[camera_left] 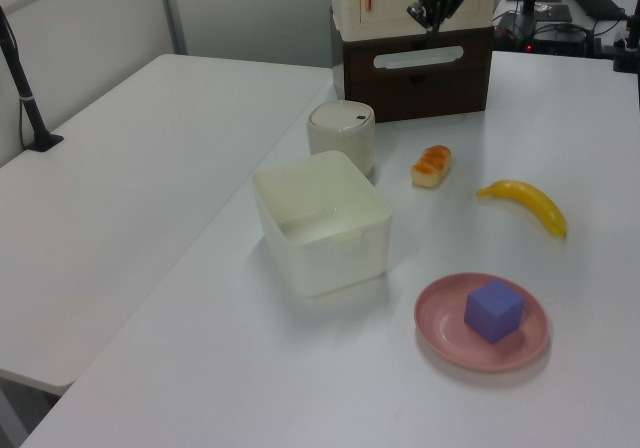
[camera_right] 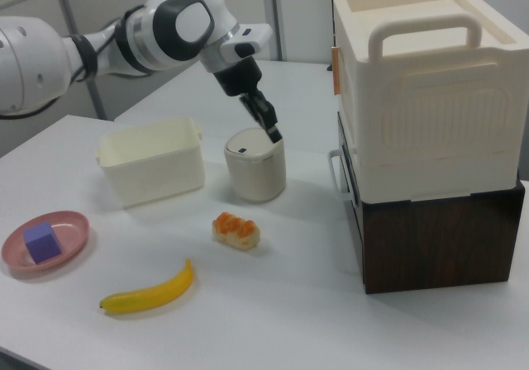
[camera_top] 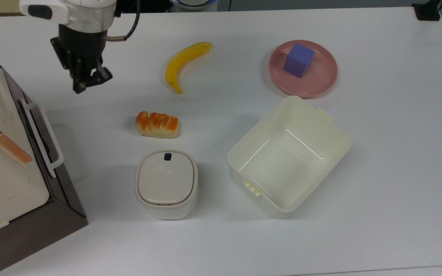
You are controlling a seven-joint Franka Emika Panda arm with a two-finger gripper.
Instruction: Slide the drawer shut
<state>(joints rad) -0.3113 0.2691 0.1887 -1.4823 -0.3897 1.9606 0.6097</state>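
Yellow banana (camera_top: 184, 63), purple cube (camera_top: 299, 59), pink plate (camera_top: 320, 86), seemingly dark-brown drawer (camera_left: 418, 76).

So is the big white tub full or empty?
Empty. The top view looks straight into the cream tub and shows only its bare floor and walls.

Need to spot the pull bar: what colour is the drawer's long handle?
White bar handle on the dark brown drawer front; clearest in the top view.

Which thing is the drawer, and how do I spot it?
Find the tall cream box at the table's edge. The dark brown cabinet under it holds the drawer. Its long white handle sets it apart from the lidded bin and open tub nearby.
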